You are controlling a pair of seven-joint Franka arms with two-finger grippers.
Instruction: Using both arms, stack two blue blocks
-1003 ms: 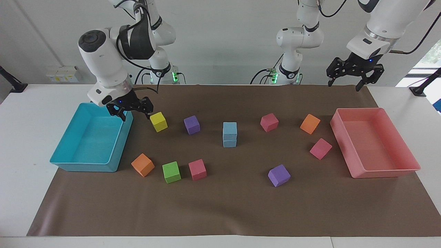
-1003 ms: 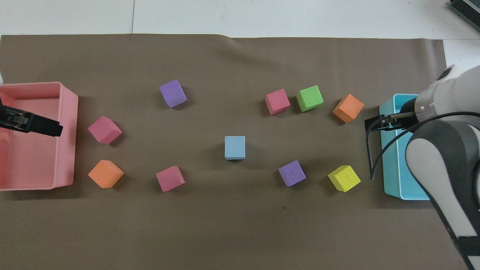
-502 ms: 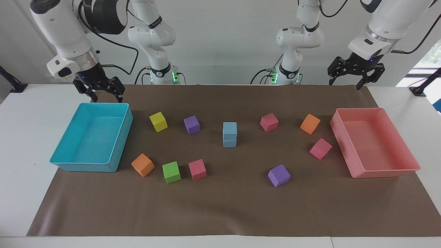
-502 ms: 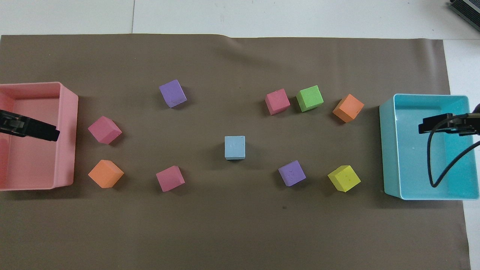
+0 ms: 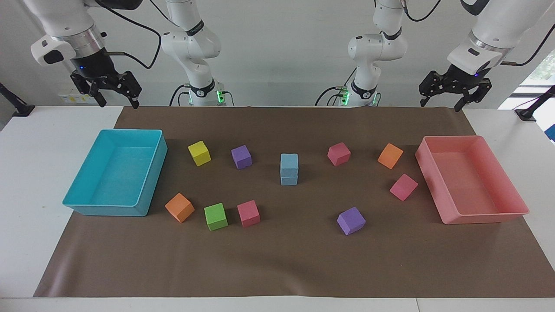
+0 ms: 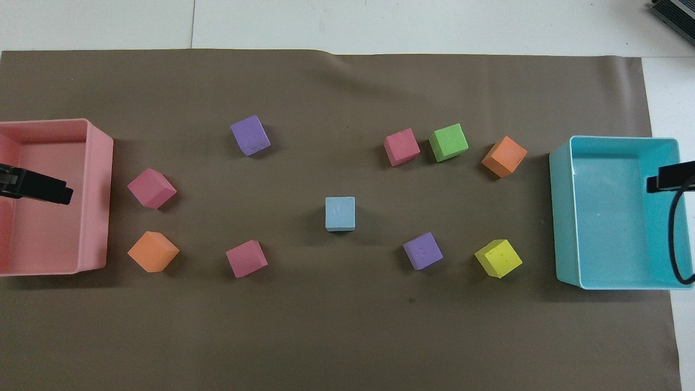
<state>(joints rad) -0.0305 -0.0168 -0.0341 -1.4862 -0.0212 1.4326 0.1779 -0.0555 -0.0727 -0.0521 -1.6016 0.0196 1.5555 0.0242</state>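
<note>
scanning the facing view from its left edge, we meet the right gripper (image 5: 115, 97) first, raised over the robots' edge of the table above the turquoise tray (image 5: 152, 173), its fingers spread and holding nothing; in the overhead view only its tip (image 6: 670, 176) shows, over that tray. next we find the yellow cube (image 5: 199, 153) just beside the tray, with an orange cube (image 5: 179, 207), a green cube (image 5: 216, 216) and a pink cube (image 5: 248, 213) in a row farther from the robots. a purple cube (image 5: 241, 157) sits beside the yellow one. at the middle of the brown mat (image 5: 277, 268) we see the two blue blocks (image 5: 289, 169) stacked, one squarely on the other, clear of both grippers; from overhead they read as one blue square (image 6: 340, 213). moving on, we pass a second pink cube (image 5: 338, 154), a second purple cube (image 5: 351, 220) farther from the robots, a second orange cube (image 5: 390, 156) and a third pink cube (image 5: 403, 187) near the pink tray (image 5: 438, 190). last we reach the left gripper (image 5: 440, 103), up in the air over the mat's edge nearest the robots, above the pink tray's end of the table, its fingers spread apart and empty; overhead, its tip (image 6: 38, 187) lies over the pink tray
</note>
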